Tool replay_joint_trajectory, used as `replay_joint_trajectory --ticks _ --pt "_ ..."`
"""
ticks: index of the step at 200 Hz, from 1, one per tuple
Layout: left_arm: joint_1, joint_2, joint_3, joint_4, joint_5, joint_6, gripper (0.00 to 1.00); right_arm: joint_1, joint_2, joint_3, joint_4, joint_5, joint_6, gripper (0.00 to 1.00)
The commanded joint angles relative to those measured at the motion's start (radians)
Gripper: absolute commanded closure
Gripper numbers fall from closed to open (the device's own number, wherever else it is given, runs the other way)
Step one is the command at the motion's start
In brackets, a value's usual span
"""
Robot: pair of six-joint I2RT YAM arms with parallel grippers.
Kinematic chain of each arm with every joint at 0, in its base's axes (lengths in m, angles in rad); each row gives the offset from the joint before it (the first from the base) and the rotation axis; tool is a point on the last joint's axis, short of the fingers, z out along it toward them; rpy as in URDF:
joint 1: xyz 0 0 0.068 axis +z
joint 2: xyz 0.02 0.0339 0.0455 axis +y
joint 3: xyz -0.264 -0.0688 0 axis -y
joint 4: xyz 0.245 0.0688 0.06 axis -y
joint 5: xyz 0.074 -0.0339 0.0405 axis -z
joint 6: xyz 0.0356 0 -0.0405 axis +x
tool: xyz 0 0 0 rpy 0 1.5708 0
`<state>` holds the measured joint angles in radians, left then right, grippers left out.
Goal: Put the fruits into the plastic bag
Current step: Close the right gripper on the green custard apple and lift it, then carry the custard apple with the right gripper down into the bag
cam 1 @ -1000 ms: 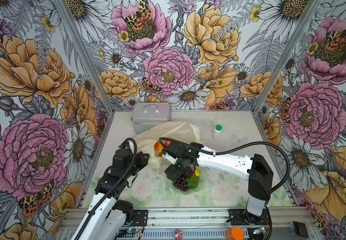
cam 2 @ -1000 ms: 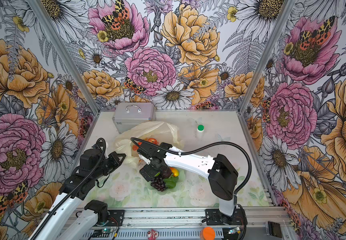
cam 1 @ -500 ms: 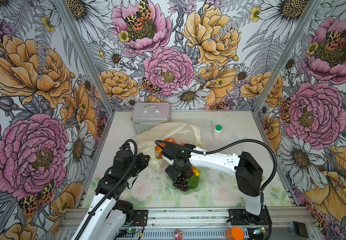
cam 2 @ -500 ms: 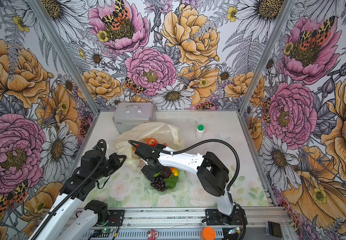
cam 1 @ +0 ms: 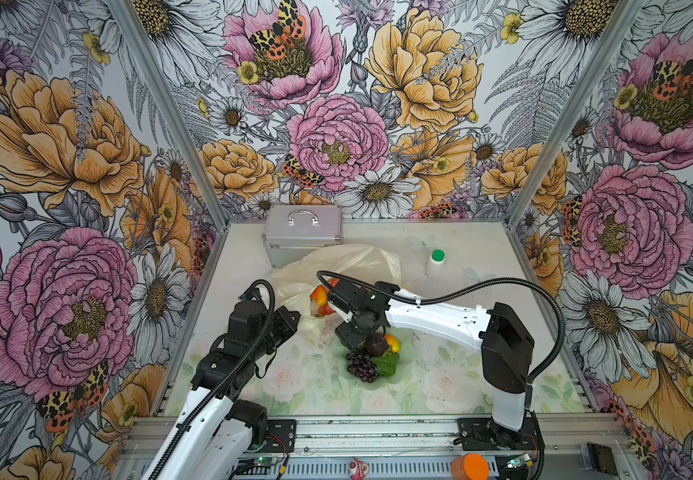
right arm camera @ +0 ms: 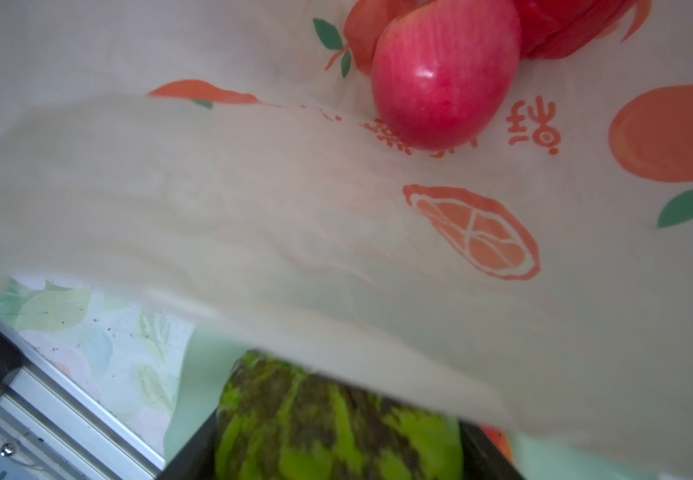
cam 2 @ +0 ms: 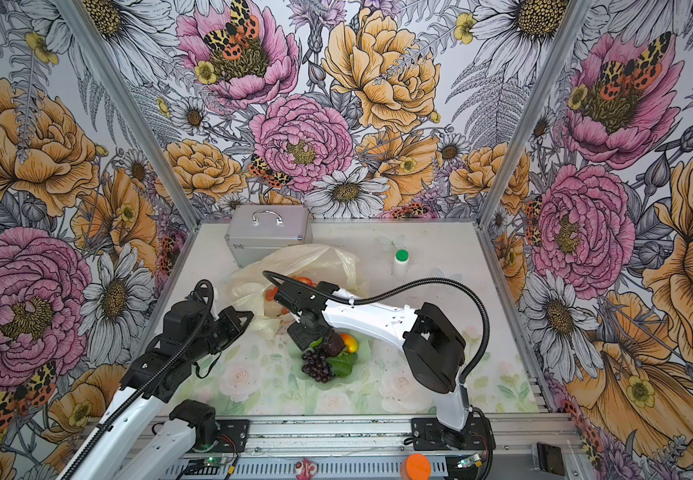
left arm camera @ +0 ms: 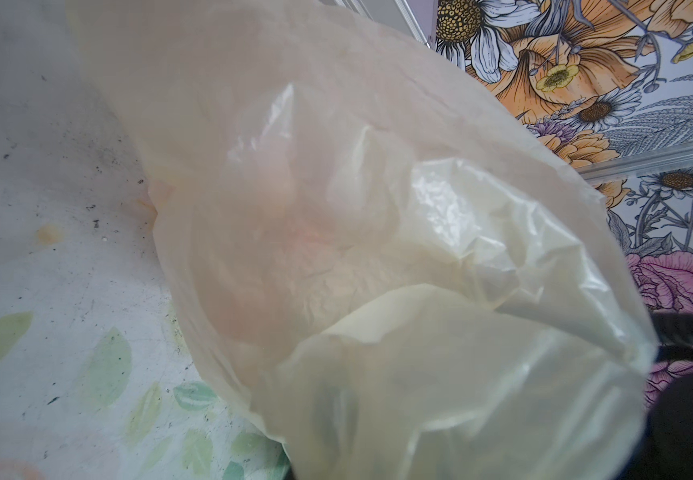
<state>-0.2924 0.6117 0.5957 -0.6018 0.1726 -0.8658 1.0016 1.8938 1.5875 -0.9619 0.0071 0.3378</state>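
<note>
- The table (cam 1: pixel 461 374) wears a pale flower-print mat, and everything else sits on it.
- The plastic bag (cam 1: pixel 349 262) lies crumpled at mid table toward the far side, with its mouth facing the near side. In the right wrist view a fold of it (right arm camera: pixel 503 332) hangs just over the right gripper.
- A silver metal case (cam 1: pixel 301 237) stands at the far left, just beyond the bag.
- The left gripper (cam 1: pixel 288 322) is at the bag's near-left rim, its jaws pressed together on the plastic. Pale film fills most of the left wrist view.
- The right gripper (cam 1: pixel 353 338) reaches in from the right and points down at the far-left edge of the bowl, just near of the bag's mouth. Its jaws are closed against both sides of the bumpy green ball (right arm camera: pixel 336 424).
- The pale green bowl (cam 1: pixel 403 361) sits near of the bag at mid table.
- The grape bunch (cam 1: pixel 360 365) lies in the bowl's near-left part.
- The avocado (cam 1: pixel 376 345) rests in the bowl beside the gripper, with the mango (cam 1: pixel 392 343) touching it on the right.
- The apple (right arm camera: pixel 444 75) lies inside the bag on the printed film.
- A white bottle (cam 1: pixel 435 264) with a green cap stands upright at the far right, apart from the bag.
</note>
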Motion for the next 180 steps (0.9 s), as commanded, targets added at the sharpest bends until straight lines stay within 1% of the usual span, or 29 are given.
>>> replay_joint_trajectory --ticks 1,40,69,98,128,156,180 --pt "-0.01 -0.011 -0.016 0.007 -0.029 -0.016 1.0 -0.02 -0.089 0.024 0.002 0.001 0.035 0.42" --pt "-0.011 0.009 -0.018 0.031 -0.02 -0.016 1.0 -0.061 -0.207 -0.044 0.064 -0.11 0.125 0.42" --pt "-0.014 0.03 -0.011 0.043 0.0 -0.01 1.0 -0.134 -0.321 -0.158 0.202 -0.242 0.266 0.42" --pt "-0.014 0.037 -0.008 0.05 0.008 -0.004 1.0 -0.202 -0.365 -0.23 0.34 -0.336 0.411 0.42" --pt "-0.015 0.04 -0.005 0.062 0.018 -0.014 1.0 -0.261 -0.323 -0.226 0.461 -0.394 0.539 0.42" --pt "-0.019 0.045 -0.004 0.069 0.022 -0.025 1.0 -0.293 -0.228 -0.192 0.525 -0.424 0.653 0.42" --pt "-0.032 0.049 -0.004 0.085 0.013 -0.041 1.0 -0.308 -0.143 -0.17 0.624 -0.452 0.745 0.42"
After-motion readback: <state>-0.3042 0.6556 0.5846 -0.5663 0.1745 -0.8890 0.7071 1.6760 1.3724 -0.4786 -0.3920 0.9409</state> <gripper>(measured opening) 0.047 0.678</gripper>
